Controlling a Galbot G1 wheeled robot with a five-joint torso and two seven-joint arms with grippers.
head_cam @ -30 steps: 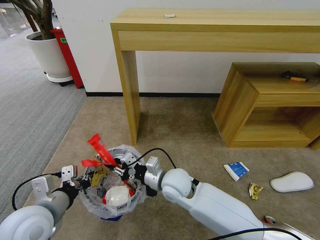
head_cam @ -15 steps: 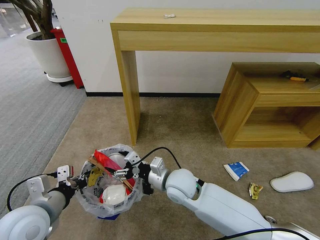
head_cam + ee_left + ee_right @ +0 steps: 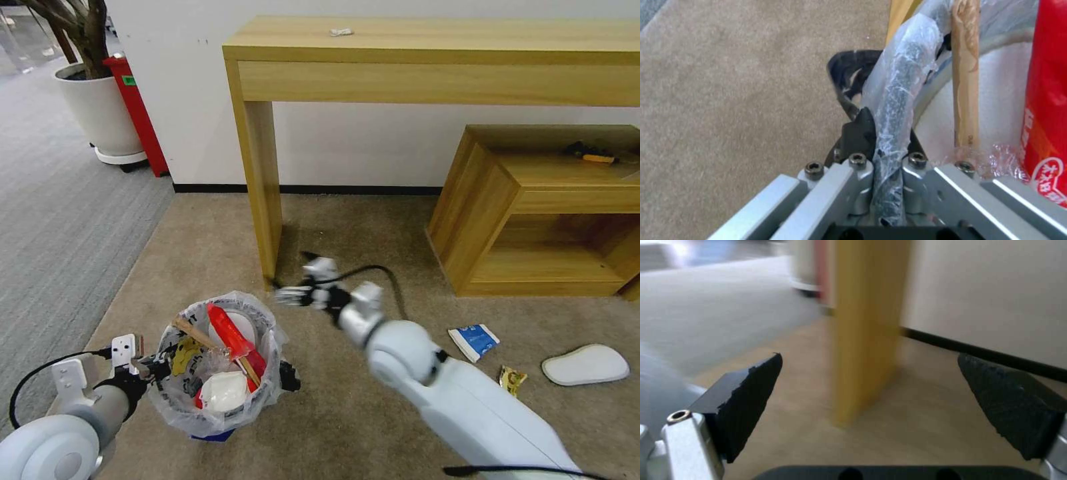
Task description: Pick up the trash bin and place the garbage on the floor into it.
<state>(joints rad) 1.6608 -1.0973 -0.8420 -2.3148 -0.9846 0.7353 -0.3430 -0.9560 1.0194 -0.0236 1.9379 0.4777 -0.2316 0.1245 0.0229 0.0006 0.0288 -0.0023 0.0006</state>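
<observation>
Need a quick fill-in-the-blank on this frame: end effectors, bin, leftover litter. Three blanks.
1. The left end effector is clamped on the trash bin's ____.
2. The right end effector has its fingers ____ and holds nothing.
3. The white insole lies on the ____ carpet.

Missing words: rim; open; beige

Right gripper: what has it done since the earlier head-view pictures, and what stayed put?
The right gripper let go of the red wrapper, which now stands inside the trash bin, then pulled up and away toward the table leg, open and empty. The left gripper stays clamped on the bin's bagged rim. The blue-white packet, yellow wrapper and white insole lie unmoved on the carpet.
</observation>
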